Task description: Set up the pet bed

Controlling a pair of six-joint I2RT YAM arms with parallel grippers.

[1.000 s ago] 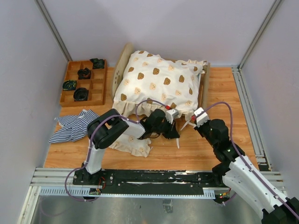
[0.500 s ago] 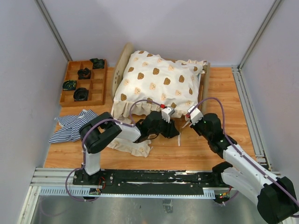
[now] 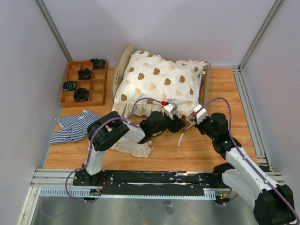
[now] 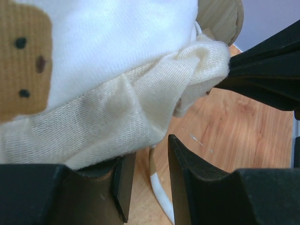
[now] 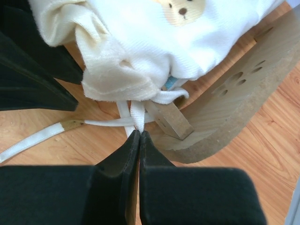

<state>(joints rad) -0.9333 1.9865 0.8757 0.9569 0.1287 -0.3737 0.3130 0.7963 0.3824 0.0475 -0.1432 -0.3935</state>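
**Item 1.** Small light plywood pet bed [image 3: 122, 62], arched end board with paw-print cutout. It stands at the back centre of the wooden table [image 3: 227, 93].

**Item 2.** Cream bear-print quilt with ruffled edge [image 3: 157, 82]. It lies puffed up over the bed and covers nearly all of the top. The near ruffle hangs over the bed's front edge.

**Item 3.** Left tool [image 4: 149, 159]. It is at the quilt's near right corner with its fingers parted and nothing between them. The ruffle rests above one finger.

**Item 4.** Right tool [image 5: 139, 133]. It is just beside the left tool at the same corner. Its fingers are pressed together, pinching a white fabric tie [image 5: 136, 115] that hangs from the quilt corner.

**Item 5.** Second white tie strand [image 3: 180, 139]. It lies loose on the table below the two tools.

**Item 6.** Brown compartment tray [image 3: 70, 97]. It sits at the back left, well apart from the bed. Dark coiled objects [image 3: 84, 73] sit in several of its cells.

**Item 7.** Crumpled blue-and-white striped cloth [image 3: 74, 126]. It lies on the table in front of the tray.

**Item 8.** Small cream printed cloth [image 3: 133, 146]. It lies flat on the near table, partly under the left arm.
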